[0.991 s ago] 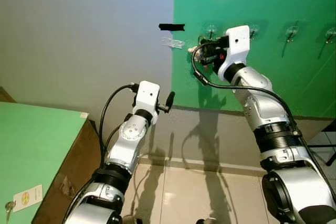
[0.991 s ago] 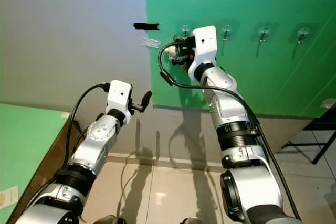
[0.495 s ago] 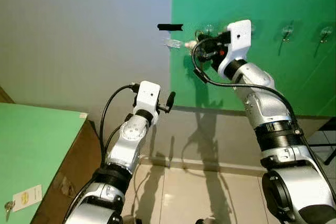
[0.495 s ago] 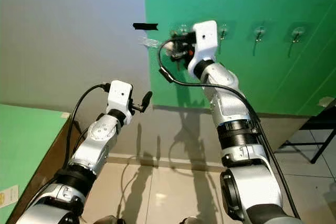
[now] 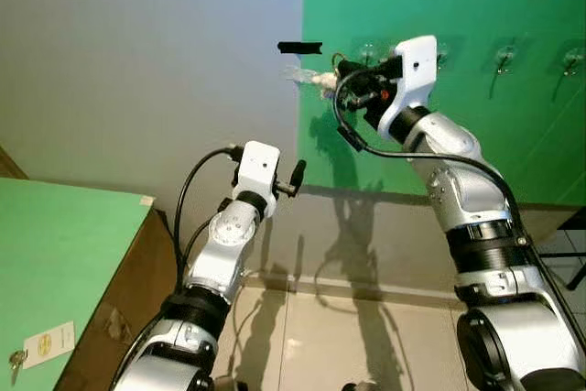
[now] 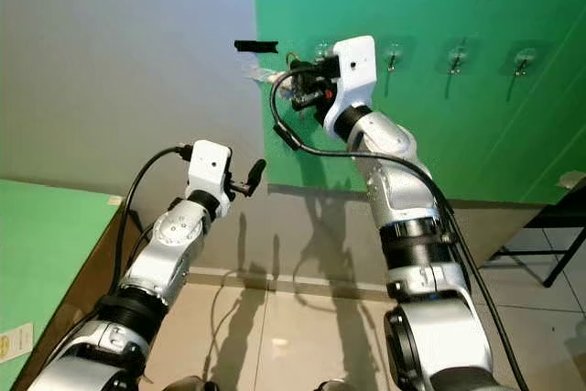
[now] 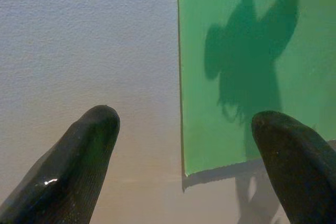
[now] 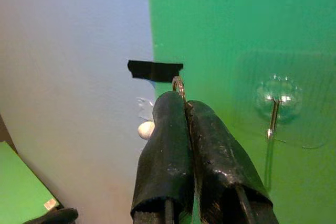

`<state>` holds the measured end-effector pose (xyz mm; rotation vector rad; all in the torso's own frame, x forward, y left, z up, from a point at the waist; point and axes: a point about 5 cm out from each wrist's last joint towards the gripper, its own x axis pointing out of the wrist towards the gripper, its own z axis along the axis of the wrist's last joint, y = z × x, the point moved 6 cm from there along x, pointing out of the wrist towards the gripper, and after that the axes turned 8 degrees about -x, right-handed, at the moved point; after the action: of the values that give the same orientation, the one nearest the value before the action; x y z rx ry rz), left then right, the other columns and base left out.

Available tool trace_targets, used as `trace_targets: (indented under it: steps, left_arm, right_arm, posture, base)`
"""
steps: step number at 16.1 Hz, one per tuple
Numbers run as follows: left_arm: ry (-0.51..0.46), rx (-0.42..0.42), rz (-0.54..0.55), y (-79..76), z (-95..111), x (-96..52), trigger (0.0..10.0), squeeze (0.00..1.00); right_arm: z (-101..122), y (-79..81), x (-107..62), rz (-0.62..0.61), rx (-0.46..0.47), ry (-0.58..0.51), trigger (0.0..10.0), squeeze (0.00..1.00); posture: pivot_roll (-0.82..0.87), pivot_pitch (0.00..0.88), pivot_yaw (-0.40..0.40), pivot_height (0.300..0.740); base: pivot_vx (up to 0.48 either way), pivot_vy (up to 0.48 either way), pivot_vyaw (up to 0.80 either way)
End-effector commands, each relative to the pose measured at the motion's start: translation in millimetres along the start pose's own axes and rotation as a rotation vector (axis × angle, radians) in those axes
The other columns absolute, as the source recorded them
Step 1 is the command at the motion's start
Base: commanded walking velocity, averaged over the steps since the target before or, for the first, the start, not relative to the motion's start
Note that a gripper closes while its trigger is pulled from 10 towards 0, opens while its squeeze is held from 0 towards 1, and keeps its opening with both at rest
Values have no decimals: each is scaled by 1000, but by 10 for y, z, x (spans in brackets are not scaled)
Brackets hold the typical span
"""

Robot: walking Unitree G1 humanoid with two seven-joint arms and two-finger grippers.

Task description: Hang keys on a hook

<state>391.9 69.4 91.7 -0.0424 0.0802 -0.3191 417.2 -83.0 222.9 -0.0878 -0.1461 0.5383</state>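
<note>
Right end effector [image 8: 185,106] with key ring [image 8: 178,85], now left of hook [image 8: 273,114]

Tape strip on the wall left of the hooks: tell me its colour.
Black. The tape strip shows best in the right wrist view, straddling the edge where the grey wall meets the green panel.

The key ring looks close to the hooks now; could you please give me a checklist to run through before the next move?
1. Right gripper shut on the key ring: ok.
2. Ring sticks out past the fingertips, free to catch a hook: ok.
3. Nearest hook bare: ok.
4. Ring lined up with that hook: not ok, the ring sits off to one side, nearer the black tape.
5. Keys hanging free below the ring: cannot tell, the fingers hide them.
6. Left gripper open, held low, apart from the hooks: ok.
</note>
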Motion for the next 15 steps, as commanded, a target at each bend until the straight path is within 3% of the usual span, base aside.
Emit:
trace_targets:
  steps: [1, 4, 10, 15]
  left_arm:
    - [0, 8, -5, -16, 2, -8, 10000, 0]
    - [3, 8, -12, -27, -1, -5, 10000, 0]
    - [6, 8, -19, -42, -10, -6, 10000, 0]
    - [8, 7, -15, -36, -23, -18, 10000, 0]
  right_arm:
    - [14, -14, -29, -7, -17, 1, 0, 0]
    - [-11, -51, -88, -39, -78, 14, 0, 0]
    - [-16, -178, -139, -112, -114, 17, 0, 0]
    - [-37, -227, -149, -141, 24, 11, 0, 0]
  posture:
    - [-135, 0, -2, 740]
    - [-143, 0, 2, 740]
    - [-148, 0, 7, 740]
    - [-143, 0, 4, 740]
  base:
    - [0, 0, 0]
    - [0, 0, 0]
    - [0, 0, 0]
    - [0, 0, 0]
